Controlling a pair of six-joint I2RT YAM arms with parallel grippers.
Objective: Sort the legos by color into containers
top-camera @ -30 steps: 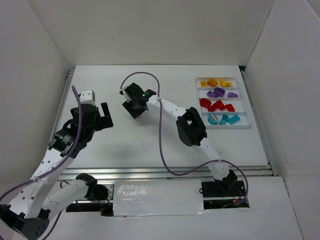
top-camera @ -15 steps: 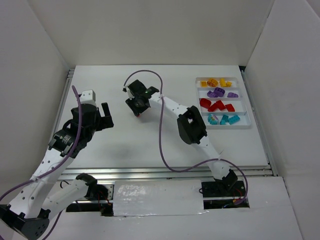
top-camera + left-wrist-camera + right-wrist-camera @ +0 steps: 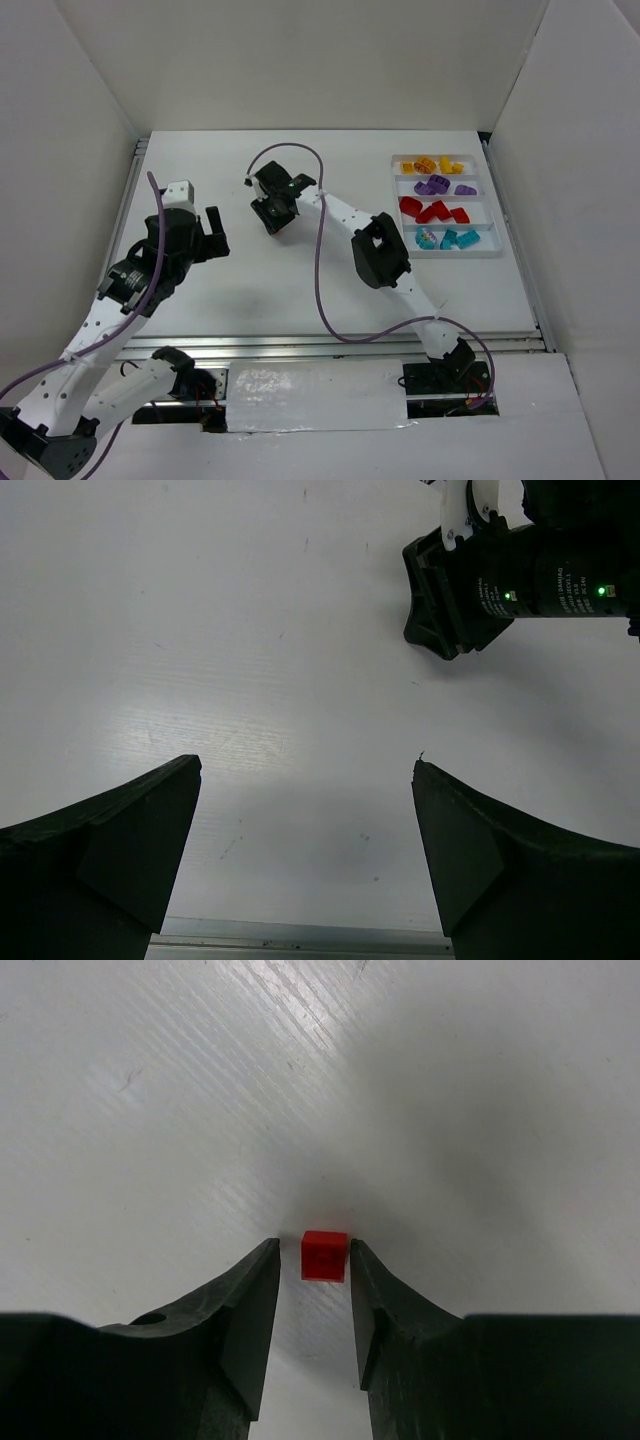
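A small red lego point(image 3: 325, 1256) lies on the white table between the fingertips of my right gripper point(image 3: 313, 1244). The jaws are narrow but still open: a slim gap shows on the brick's left and the right finger point(image 3: 362, 1270) sits almost against it. In the top view the right gripper point(image 3: 275, 213) points down at mid-table and hides that brick. My left gripper point(image 3: 212, 236) hovers wide open to its left, nothing between its fingers point(image 3: 150, 820). The white tray point(image 3: 498, 216) at the right holds yellow point(image 3: 432, 164), purple point(image 3: 436, 186), red point(image 3: 432, 211) and teal point(image 3: 448, 238) legos, one colour per container.
The right arm's black wrist point(image 3: 500, 580) with its green light shows at the top right of the left wrist view. A purple cable point(image 3: 322, 270) loops from the right arm over the table. White walls enclose the table on three sides.
The right gripper's jaws have narrowed around the red lego and the gripper has shifted slightly. The left arm has barely moved.
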